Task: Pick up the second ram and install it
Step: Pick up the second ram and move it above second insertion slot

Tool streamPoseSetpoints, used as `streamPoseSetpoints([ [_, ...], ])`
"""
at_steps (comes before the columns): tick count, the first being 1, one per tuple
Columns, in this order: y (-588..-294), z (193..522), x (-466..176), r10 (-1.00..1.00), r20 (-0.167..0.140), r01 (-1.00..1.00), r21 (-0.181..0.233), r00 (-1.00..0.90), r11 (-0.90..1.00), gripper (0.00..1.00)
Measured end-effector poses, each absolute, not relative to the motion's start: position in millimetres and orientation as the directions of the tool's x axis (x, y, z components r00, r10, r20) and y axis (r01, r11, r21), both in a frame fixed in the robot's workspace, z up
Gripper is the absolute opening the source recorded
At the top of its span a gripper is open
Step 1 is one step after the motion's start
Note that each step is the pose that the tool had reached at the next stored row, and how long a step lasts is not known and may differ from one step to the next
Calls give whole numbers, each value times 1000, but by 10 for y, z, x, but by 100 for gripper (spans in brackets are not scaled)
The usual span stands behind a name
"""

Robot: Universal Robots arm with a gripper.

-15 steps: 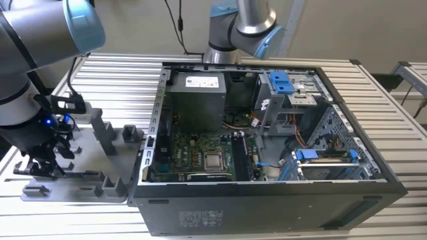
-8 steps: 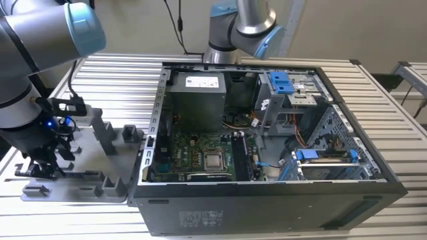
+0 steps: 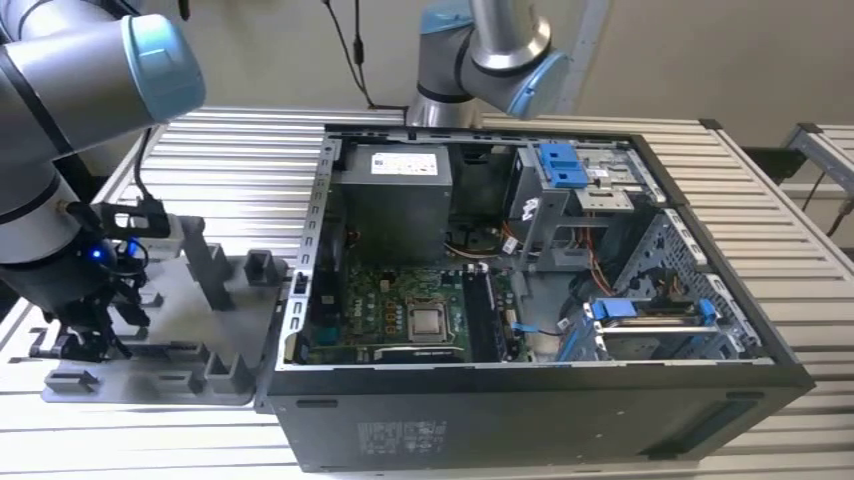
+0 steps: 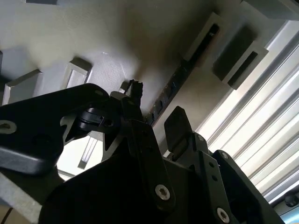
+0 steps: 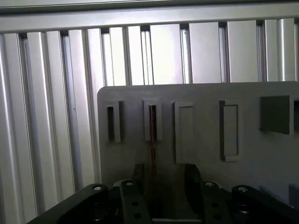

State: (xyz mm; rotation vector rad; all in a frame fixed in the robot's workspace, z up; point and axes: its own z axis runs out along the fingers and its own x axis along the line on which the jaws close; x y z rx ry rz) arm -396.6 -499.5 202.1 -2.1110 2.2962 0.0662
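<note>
Fingers point(image 5: 192, 177): spread apart, gripping nothing, one on either side of the ram.
Ram point(image 5: 153, 133): on edge in a tray point(image 5: 205, 140) slot, between the fingers; near end hidden by them.
Computer case point(image 3: 534, 420): well apart from the fingers.

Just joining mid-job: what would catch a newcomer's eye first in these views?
The open computer case takes up the middle of the exterior view, its motherboard exposed. At the exterior view's left the arm reaches down over a grey slotted tray. In the first wrist view the jaws stand apart on either side of a ram stick seated on edge in one tray slot.
</note>
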Motion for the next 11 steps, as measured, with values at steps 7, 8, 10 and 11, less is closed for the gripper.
streamPoseSetpoints([
  [7,-4995,1974,-4003,-998,-46,-998,-21,-53,54,48],
  [8,-4996,1963,-4007,-998,-46,-998,-24,-50,51,48],
  [10,-4995,1944,-4012,-998,-46,-999,-25,-39,40,48],
  [11,-4996,1941,-4012,-999,-45,-999,-25,-27,28,48],
])
